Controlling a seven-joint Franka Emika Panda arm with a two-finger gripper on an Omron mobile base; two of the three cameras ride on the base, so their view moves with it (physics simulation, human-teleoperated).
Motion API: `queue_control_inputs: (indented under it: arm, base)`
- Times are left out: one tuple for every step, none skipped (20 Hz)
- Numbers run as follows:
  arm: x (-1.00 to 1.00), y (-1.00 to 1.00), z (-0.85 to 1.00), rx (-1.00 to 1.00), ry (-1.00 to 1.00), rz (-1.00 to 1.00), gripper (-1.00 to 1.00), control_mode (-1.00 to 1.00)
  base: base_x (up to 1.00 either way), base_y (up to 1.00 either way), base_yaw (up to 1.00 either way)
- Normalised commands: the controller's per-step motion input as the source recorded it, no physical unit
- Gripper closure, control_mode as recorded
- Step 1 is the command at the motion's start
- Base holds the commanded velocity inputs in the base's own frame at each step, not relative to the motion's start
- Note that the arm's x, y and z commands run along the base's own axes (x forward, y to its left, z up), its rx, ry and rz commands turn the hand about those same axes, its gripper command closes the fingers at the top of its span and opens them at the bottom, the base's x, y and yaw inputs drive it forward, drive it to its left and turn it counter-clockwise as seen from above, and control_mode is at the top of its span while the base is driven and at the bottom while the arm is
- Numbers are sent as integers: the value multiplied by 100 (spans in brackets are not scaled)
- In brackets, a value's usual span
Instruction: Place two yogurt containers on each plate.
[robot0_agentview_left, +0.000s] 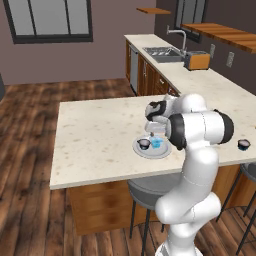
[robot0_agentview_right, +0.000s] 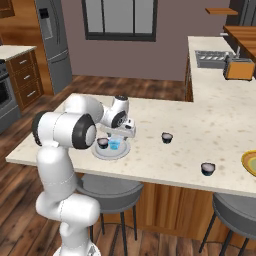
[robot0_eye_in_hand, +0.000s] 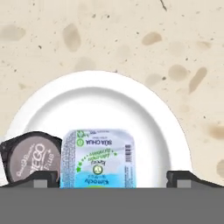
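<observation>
**Yogurt cups: two on the grey plate, two off it**

Yogurt comes in four tiny cups here. The see-through light blue cup (robot0_eye_in_hand: 97, 158) sits on the round pale grey plate (robot0_eye_in_hand: 100, 105), and a dark cup with a pale top (robot0_eye_in_hand: 31, 158) sits right beside it on the same plate, very close or just touching. The grey plate rests on the speckled cream tabletop (robot0_agentview_left: 95, 135).

Two more dark cups stand on the tabletop, away from the grey plate: one (robot0_agentview_right: 167, 137) is near it, and the other (robot0_agentview_right: 208, 169) is farther off, close to the round yellow plate.

The two-finger gripper (robot0_eye_in_hand: 112, 177) hangs right over the grey plate. Its fingers are spread wide, one on each side of the blue cup, and they hold nothing.
</observation>
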Motion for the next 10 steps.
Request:
queue_control_inputs:
  arm:
    - [-8, 6, 41, 3, 0, 0, -100, -100]
    - [-10, 4, 36, 3, 0, 0, -100, -100]
    - [-11, 0, 36, 4, 0, 0, -100, -100]
    - [-20, 0, 40, 4, 0, 0, -100, -100]
    - [-32, -5, 47, 5, 0, 0, -100, -100]
    - [-43, -5, 47, 5, 0, 0, -100, -100]
    - [-56, -11, 43, 5, 1, 0, -100, -100]
    - [-77, -22, 36, 3, 6, -3, -100, -100]
    - [-87, -28, 28, 0, 12, -6, -100, -100]
    - [-98, -32, 23, 1, 11, -6, -100, -100]
  base:
    - [0, 0, 0]
    - [0, 0, 0]
    - [0, 0, 0]
    - [0, 0, 0]
    - [0, 0, 0]
    - [0, 0, 0]
    - [0, 0, 0]
    - [0, 0, 0]
    - [0, 0, 0]
    - [0, 0, 0]
